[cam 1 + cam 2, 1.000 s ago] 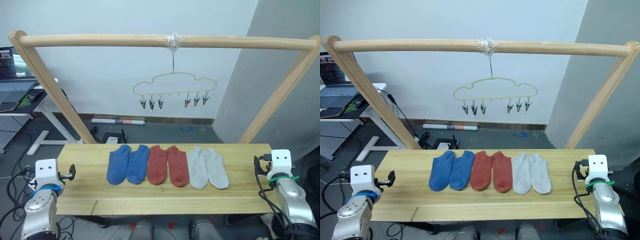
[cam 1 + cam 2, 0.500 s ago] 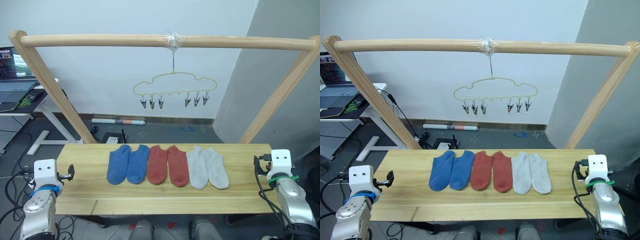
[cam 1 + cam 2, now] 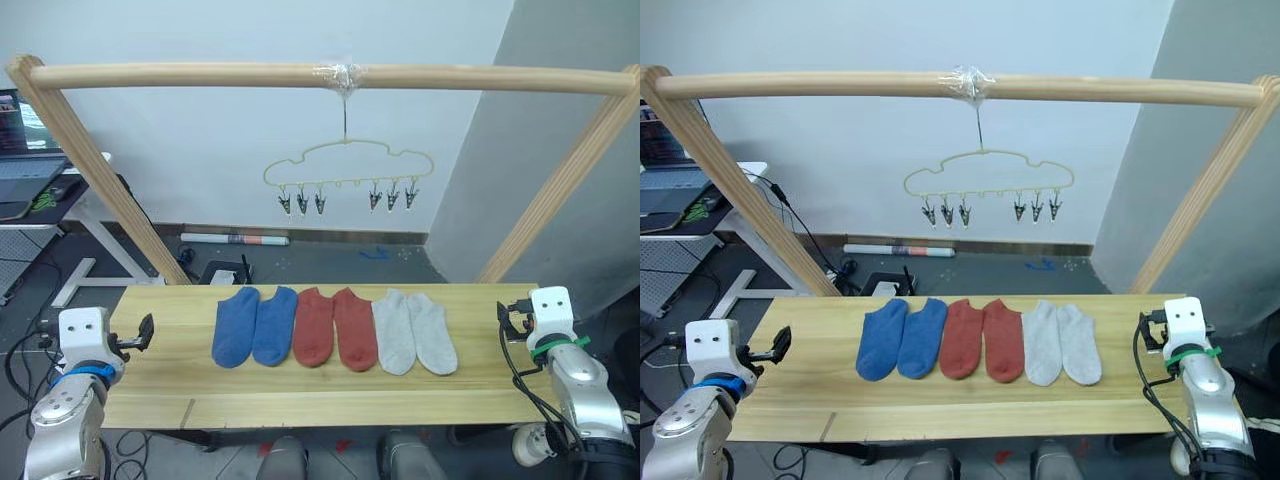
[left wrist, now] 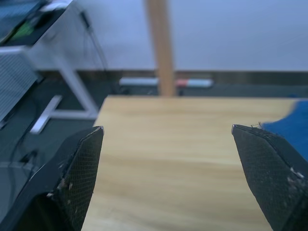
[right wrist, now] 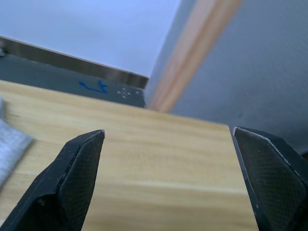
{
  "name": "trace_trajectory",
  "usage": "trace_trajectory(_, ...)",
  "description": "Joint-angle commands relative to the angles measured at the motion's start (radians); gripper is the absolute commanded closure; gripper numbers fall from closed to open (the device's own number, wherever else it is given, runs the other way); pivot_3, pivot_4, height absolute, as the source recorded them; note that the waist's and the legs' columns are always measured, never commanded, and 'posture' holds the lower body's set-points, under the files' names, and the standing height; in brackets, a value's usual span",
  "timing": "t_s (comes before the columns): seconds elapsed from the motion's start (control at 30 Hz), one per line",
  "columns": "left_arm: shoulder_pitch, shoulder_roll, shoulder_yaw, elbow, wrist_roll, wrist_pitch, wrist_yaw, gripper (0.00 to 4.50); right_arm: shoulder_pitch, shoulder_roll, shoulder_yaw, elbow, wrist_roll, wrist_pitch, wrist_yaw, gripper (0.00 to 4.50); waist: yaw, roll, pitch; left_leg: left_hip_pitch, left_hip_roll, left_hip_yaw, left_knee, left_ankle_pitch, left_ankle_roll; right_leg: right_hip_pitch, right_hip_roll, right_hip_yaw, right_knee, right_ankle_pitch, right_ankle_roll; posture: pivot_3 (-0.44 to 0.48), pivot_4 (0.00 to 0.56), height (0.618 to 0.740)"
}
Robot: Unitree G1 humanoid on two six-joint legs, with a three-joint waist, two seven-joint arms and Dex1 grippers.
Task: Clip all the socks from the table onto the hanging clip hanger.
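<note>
both arms drew slightly inward; six socks (image 3: 334,329) lie on the table (image 3: 300,400); six clips on the clip hanger (image 3: 345,165); wrist views show the left gripper (image 4: 168,139) and right gripper (image 5: 168,139) with jaws apart.

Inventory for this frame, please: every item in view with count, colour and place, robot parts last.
Blue socks: two, blue, side by side at the robot's-left end of the row on the table.
Rust red socks: two, rust red, middle of the row.
Grey socks: two, light grey, right end of the row.
Table: one, light wood, in front of the robot.
Clip hanger: one, pale yellow wire with six silver clips, all empty, hanging from the pole frame.
Pole frame: one, pale wood, bar across the top with slanted legs behind the table.
Laptop: one, on a white desk at far left.
Left gripper: black fingers, open, over the table's left end.
Right gripper: black fingers, open, over the table's right end.
</note>
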Motion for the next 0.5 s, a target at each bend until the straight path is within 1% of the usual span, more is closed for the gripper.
trace_trajectory(0.03, -0.013, 0.01, -0.042, -0.197, -0.015, 0.032, -0.018, 0.09, -0.059, -0.055, 0.048, -0.073, 0.018, -0.019, 0.114, 0.0, 0.0, 0.0, 0.008, 0.0, 0.001, 0.0, 0.0, 0.0, 0.0, 0.0, 0.0, 0.0, 0.0, 0.0, 0.0, 0.123, 0.161, 0.74)
trace_trajectory(0.1, -0.02, 0.0, -0.057, -0.242, -0.016, 0.055, -0.013, 0.09, -0.076, -0.067, 0.06, -0.076, 0.025, -0.02, 0.145, 0.0, -0.001, 0.0, 0.013, -0.001, 0.001, 0.0, 0.0, 0.0, 0.0, 0.0, 0.0, 0.0, 0.0, 0.0, 0.0, 0.123, 0.161, 0.74)
trace_trajectory(0.13, -0.038, -0.022, -0.08, -0.269, -0.016, 0.058, 0.0, 0.25, -0.103, -0.071, 0.073, -0.083, 0.039, -0.018, 0.175, 0.0, -0.001, 0.0, 0.014, -0.001, 0.001, 0.0, 0.0, 0.0, 0.0, 0.0, 0.001, 0.0, 0.0, 0.0, 0.0, 0.118, 0.172, 0.74)
trace_trajectory(0.2, -0.083, -0.068, -0.131, -0.313, -0.014, 0.085, 0.033, 0.66, -0.157, -0.07, 0.095, -0.107, 0.083, -0.001, 0.244, 0.0, -0.001, 0.0, 0.024, -0.001, 0.001, 0.0, 0.0, 0.0, 0.0, 0.0, 0.001, 0.0, -0.001, 0.0, 0.0, 0.111, 0.18, 0.74)
trace_trajectory(0.3, -0.148, -0.14, -0.226, -0.337, 0.028, 0.106, 0.082, 1.5, -0.21, -0.061, 0.124, -0.164, 0.173, 0.032, 0.359, 0.0, -0.001, -0.001, 0.03, -0.002, 0.001, 0.001, 0.0, 0.0, 0.0, 0.0, 0.001, 0.0, -0.001, 0.0, 0.0, 0.101, 0.184, 0.74)
trace_trajectory(0.37, -0.182, -0.187, -0.279, -0.332, 0.053, 0.11, 0.11, 1.5, -0.237, -0.054, 0.133, -0.191, 0.223, 0.062, 0.404, 0.0, -0.002, -0.001, 0.033, -0.003, 0.001, 0.0, 0.0, 0.0, 0.0, 0.0, 0.001, 0.0, -0.001, 0.0, 0.0, 0.101, 0.184, 0.74)
trace_trajectory(0.43, -0.231, -0.239, -0.346, -0.29, 0.098, 0.083, 0.135, 1.5, -0.278, -0.049, 0.147, -0.211, 0.257, 0.087, 0.441, 0.0, -0.002, -0.002, 0.033, -0.003, 0.001, 0.0, 0.0, 0.0, 0.0, 0.0, 0.001, 0.0, -0.001, 0.0, 0.001, 0.076, 0.184, 0.74)
trace_trajectory(0.5, -0.273, -0.285, -0.384, -0.25, 0.131, 0.057, 0.163, 1.5, -0.306, -0.049, 0.162, -0.224, 0.277, 0.096, 0.473, 0.0, -0.002, -0.002, 0.033, -0.003, 0.0, 0.0, 0.0, 0.0, 0.0, 0.0, 0.001, 0.0, -0.001, 0.0, 0.001, 0.068, 0.186, 0.74)
